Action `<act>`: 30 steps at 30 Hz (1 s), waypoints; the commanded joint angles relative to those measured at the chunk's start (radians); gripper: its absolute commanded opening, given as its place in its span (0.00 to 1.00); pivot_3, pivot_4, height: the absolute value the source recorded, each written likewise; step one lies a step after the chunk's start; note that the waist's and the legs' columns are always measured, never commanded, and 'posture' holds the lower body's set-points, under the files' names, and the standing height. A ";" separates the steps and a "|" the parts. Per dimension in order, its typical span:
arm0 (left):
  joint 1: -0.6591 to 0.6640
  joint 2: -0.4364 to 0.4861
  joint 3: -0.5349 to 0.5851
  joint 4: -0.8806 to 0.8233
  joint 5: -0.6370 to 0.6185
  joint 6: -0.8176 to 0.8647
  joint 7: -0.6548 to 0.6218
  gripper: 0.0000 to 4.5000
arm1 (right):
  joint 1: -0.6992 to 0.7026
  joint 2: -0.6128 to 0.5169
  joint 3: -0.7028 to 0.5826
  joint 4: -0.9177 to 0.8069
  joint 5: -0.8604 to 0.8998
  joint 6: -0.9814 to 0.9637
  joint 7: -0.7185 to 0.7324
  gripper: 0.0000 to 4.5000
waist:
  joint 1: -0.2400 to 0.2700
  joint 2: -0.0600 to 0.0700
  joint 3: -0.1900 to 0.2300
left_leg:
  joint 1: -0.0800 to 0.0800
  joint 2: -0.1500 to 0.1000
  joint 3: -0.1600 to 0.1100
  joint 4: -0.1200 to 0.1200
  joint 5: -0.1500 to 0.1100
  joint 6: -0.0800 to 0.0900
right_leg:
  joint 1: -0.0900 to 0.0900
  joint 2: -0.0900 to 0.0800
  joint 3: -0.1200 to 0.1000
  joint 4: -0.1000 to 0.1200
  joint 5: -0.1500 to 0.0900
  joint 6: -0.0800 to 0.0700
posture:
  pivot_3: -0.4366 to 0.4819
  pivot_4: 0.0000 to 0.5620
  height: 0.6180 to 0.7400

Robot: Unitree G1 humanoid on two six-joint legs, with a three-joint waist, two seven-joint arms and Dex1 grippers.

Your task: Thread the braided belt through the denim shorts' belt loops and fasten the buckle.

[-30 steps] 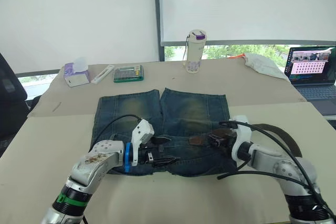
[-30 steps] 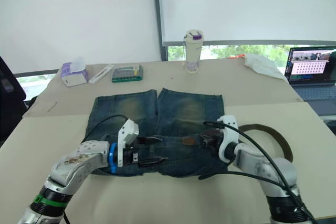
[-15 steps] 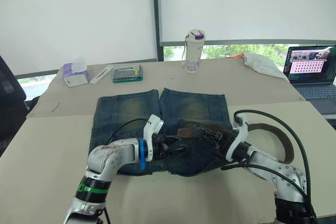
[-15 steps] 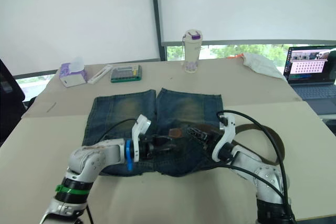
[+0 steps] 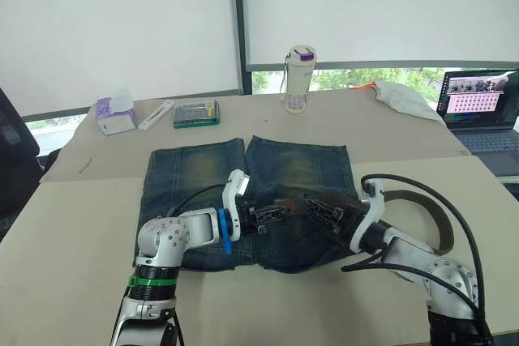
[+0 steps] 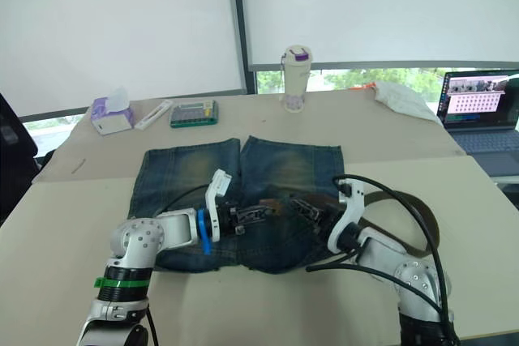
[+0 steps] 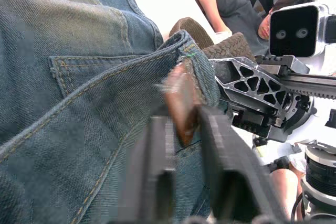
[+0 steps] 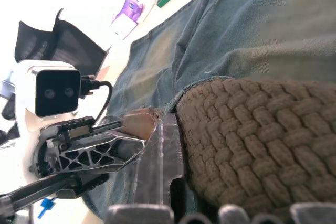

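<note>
We take the blue denim shorts [image 5: 243,192] with faded yellowish patches as our landmark; they lie flat on the beige table [image 5: 73,232], legs pointing toward the window, waistband nearest the robot and bunched upward at its middle. The left gripper [image 5: 272,215] reaches in over the waistband from the shorts' left side, the right gripper [image 5: 312,206] from their right, and the two nearly meet above the lifted waistband. In the left wrist view the left gripper's [image 7: 184,124] two black fingers [image 7: 157,161] stand a little apart with a brown leather tab between them, pressed against the one finger; whether both fingers bear on it we cannot tell. The tab sits at the waistband's raised edge, but whether it belongs to the shorts or the belt is hard to make out. The long dark brown braided belt [image 5: 422,200] loops over the table off the shorts' right side, and its woven end [image 8: 252,145] fills the right gripper's [image 8: 168,145] grasp, the fingers clamped on it at the waistband edge. The belt's silver buckle and most of the denim belt loops are hidden by fabric and grippers. Beyond the shorts' legs stand a pale lidded cup [image 5: 301,79], a green case of small tools and a purple tissue box [image 5: 117,113]; a laptop [image 5: 480,111] is cut off at the table's right edge.
</note>
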 commanded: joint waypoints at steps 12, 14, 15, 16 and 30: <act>-0.063 -0.050 -0.010 0.041 -0.006 -0.044 -0.002 0.00 | -0.044 -0.314 0.200 -0.328 -0.321 0.219 -0.160 0.78 | 0.006 -0.005 0.001 | -0.004 0.001 0.000 0.005 0.000 -0.001 | -0.003 0.000 0.001 -0.001 0.000 0.000 | 0.48 0.27 1.00; -0.063 -0.054 -0.020 0.039 -0.005 -0.047 -0.006 0.00 | -0.073 -0.307 0.250 -0.292 -0.371 0.248 -0.174 0.78 | 0.011 -0.005 0.001 | -0.004 0.000 0.001 0.006 0.000 -0.001 | -0.003 0.000 0.001 -0.001 0.000 0.000 | 0.48 0.27 1.00; -0.062 -0.054 -0.025 0.036 -0.005 -0.048 -0.008 0.00 | -0.084 -0.284 0.253 -0.282 -0.366 0.261 -0.173 0.69 | 0.016 -0.005 0.000 | -0.004 0.000 0.001 0.006 0.000 -0.001 | -0.003 -0.001 0.000 -0.001 0.000 0.000 | 0.48 0.27 1.00; -0.062 -0.052 -0.029 0.033 -0.005 -0.050 -0.010 0.00 | -0.093 -0.269 0.255 -0.280 -0.367 0.273 -0.171 0.66 | 0.017 -0.005 0.000 | -0.004 -0.001 0.001 0.006 0.000 -0.001 | -0.003 -0.001 0.000 -0.001 0.000 0.000 | 0.48 0.27 1.00; -0.092 -0.107 -0.073 0.049 0.011 -0.072 0.002 0.00 | -0.017 -0.333 0.045 -0.302 -0.510 0.333 -0.139 0.01 | 0.038 -0.005 0.001 | -0.005 -0.002 0.001 0.007 0.000 0.000 | -0.003 -0.002 0.000 -0.001 0.000 0.000 | 0.48 0.27 1.00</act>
